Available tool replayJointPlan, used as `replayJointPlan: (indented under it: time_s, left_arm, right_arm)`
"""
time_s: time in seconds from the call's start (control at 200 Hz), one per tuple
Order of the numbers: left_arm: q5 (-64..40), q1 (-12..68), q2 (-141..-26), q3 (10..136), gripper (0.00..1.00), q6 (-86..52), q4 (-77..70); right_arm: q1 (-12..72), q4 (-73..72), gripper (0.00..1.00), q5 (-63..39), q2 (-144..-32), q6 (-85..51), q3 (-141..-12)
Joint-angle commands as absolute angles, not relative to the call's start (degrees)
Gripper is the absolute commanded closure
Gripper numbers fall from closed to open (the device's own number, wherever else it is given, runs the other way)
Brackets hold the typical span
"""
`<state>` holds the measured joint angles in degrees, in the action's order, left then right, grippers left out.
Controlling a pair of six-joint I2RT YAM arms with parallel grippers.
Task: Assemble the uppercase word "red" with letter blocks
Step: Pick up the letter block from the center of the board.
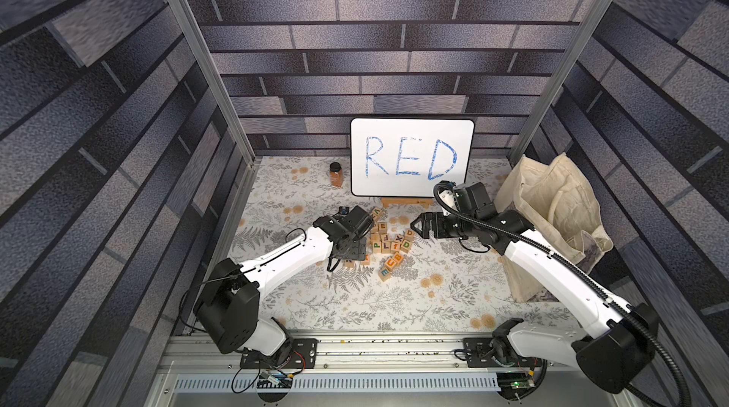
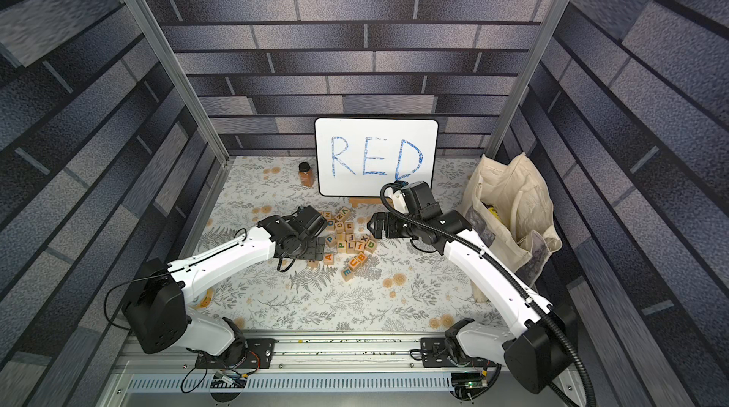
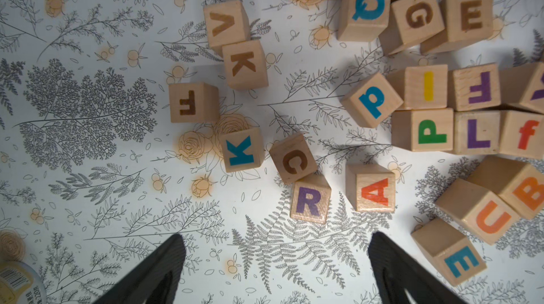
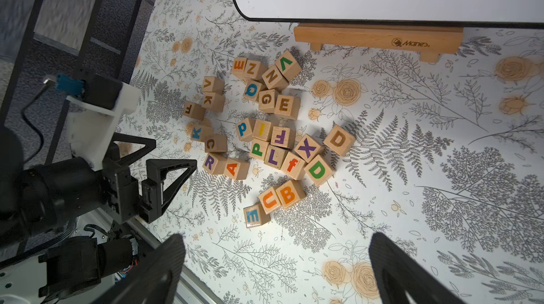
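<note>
On the floral table [image 1: 355, 306], before the whiteboard [image 1: 412, 156], the letter blocks [image 4: 276, 155] lie in one loose heap, and no word is begun. Seen from above, the purple R [image 3: 309, 203] sits at the heap's 8 o'clock beside the red A [image 3: 376, 192], the green D [image 4: 317, 170] at 3 o'clock, an orange-brown E [image 4: 284, 105] toward 12. The left gripper [image 3: 276, 239] and right gripper [image 4: 275, 238] hover spread wide, empty — all three picks remain.

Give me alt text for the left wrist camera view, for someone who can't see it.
A purple R block lies just ahead of the left gripper, whose two black fingers stand wide apart and empty, on a floral table cover. A brown C block appears to touch it, an orange-red A block sits beside it, and more letter blocks scatter beyond.
</note>
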<state>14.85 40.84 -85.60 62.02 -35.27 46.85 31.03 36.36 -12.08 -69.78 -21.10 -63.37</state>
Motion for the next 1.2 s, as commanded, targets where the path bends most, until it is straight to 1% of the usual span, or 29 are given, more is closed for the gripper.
replayJointPlan:
  time_s: [0.0,0.025,0.15,0.406,0.636,0.786,0.811,0.872,0.907,0.992,1.067,1.112,1.197]
  left_arm:
    - [12.5,40.5,-87.3,64.2,0.0,-35.8,49.5]
    - [11.4,40.4,-87.7,64.0,0.0,-35.4,49.3]
    - [5.7,39.7,-88.0,62.5,0.0,-33.5,46.3]
    - [2.0,38.8,-88.7,61.7,0.0,-34.2,44.3]
    - [2.5,37.7,-92.6,62.1,0.0,-34.7,45.0]
    - [3.1,37.8,-91.8,60.2,0.0,-33.9,42.0]
    - [3.1,37.7,-91.8,59.9,0.02,-33.9,41.5]
    - [2.9,37.3,-91.9,59.4,0.11,-33.9,40.7]
    - [3.1,37.2,-92.3,59.4,0.13,-34.0,40.8]
    - [2.9,36.7,-93.1,59.4,0.25,-33.7,40.5]
    - [2.9,36.6,-93.6,59.6,0.27,-33.4,40.1]
    - [3.0,36.6,-93.9,59.6,0.32,-33.1,40.1]
    - [3.0,36.1,-94.9,59.7,0.33,-32.9,39.8]
  right_arm:
    - [31.7,38.4,0.0,-12.0,-68.1,-23.3,-61.6]
    - [31.9,38.2,0.0,-11.9,-67.9,-23.5,-59.6]
    - [32.4,38.7,0.0,-12.2,-67.9,-24.3,-58.0]
    - [34.6,40.2,0.0,-7.2,-67.4,-25.2,-56.1]
    - [36.0,42.3,0.0,-3.4,-67.8,-25.8,-56.4]
    - [36.1,42.1,0.0,-3.3,-67.5,-26.7,-56.1]
    - [36.1,42.1,0.0,-3.4,-67.7,-26.8,-56.1]
    - [36.1,42.1,0.0,-3.8,-68.0,-27.2,-56.2]
    - [36.1,42.0,0.0,-3.9,-68.2,-27.4,-56.2]
    - [36.2,41.9,0.0,-4.0,-68.5,-27.8,-56.5]
    - [36.2,41.7,0.0,-3.9,-68.7,-28.0,-56.6]
    - [36.2,41.4,0.0,-3.8,-68.9,-28.0,-56.7]
    - [36.2,41.2,0.0,-3.8,-69.4,-28.0,-57.0]
